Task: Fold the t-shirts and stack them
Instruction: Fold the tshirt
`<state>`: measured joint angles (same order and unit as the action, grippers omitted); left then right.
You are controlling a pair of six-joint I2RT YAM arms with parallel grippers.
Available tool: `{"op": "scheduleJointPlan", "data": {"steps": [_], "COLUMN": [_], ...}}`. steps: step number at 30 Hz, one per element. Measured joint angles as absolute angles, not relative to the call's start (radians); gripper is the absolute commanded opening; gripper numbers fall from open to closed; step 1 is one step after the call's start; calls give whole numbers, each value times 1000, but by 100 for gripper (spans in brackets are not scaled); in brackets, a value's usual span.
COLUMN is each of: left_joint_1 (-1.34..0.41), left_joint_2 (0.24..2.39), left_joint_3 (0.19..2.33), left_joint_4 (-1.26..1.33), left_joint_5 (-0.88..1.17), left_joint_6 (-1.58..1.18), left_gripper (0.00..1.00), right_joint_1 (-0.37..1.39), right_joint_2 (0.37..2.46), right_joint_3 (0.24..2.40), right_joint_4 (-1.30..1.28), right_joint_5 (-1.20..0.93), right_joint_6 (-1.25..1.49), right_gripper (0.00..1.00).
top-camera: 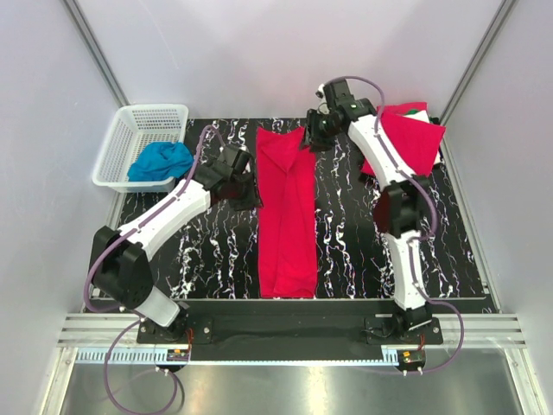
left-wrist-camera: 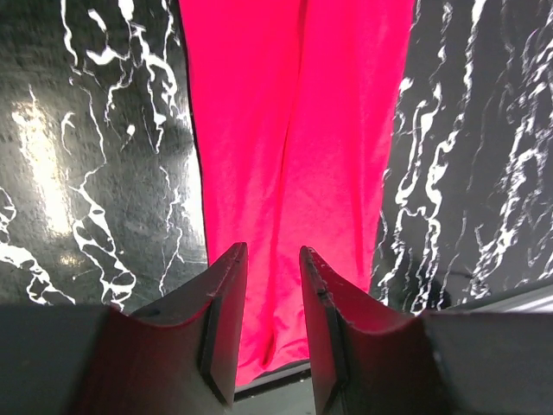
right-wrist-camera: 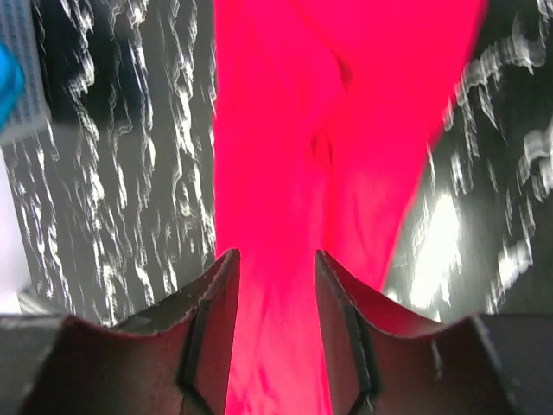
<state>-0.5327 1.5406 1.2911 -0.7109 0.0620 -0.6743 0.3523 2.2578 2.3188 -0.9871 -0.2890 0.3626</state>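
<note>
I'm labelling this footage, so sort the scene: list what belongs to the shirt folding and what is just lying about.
Part of the job:
- red t-shirt, folded into a long strip mid-table
- red stack at the far right

Lying about:
- white basket, far left
- blue cloth inside it

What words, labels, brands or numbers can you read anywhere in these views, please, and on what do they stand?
None can be read.
Marked strip by the near rail: too small to read.
White and green patch on the folded t-shirts: no legible letters.
</note>
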Motion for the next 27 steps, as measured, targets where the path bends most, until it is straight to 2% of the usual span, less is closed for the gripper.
{"op": "scheduleJointPlan", "data": {"steps": [3,6,13,27], "left_joint_1": [-537,-535,-529,-518], "left_joint_2": [1541,1541,1551,1634], "left_joint_3": [1251,1213,1192,1192], "left_joint_4": [-717,-731,-743,-741], "left_joint_5": [59,50,52,61], "left_joint_6": [-665,-660,-637,-599], "left_gripper": [36,36,34,33], "right_joint_1": [352,352,351,351], "right_joint_2": [2461,2602,2621,2720], "right_joint_3": [2593,2736,2607,2690], "right_joint_4": [-1042,-1071,-1082,-1021], "right_joint_5": [-310,-312,-307,-363], "right_joint_6": [363,364,364,401], "right_gripper": [47,47,47,48]}}
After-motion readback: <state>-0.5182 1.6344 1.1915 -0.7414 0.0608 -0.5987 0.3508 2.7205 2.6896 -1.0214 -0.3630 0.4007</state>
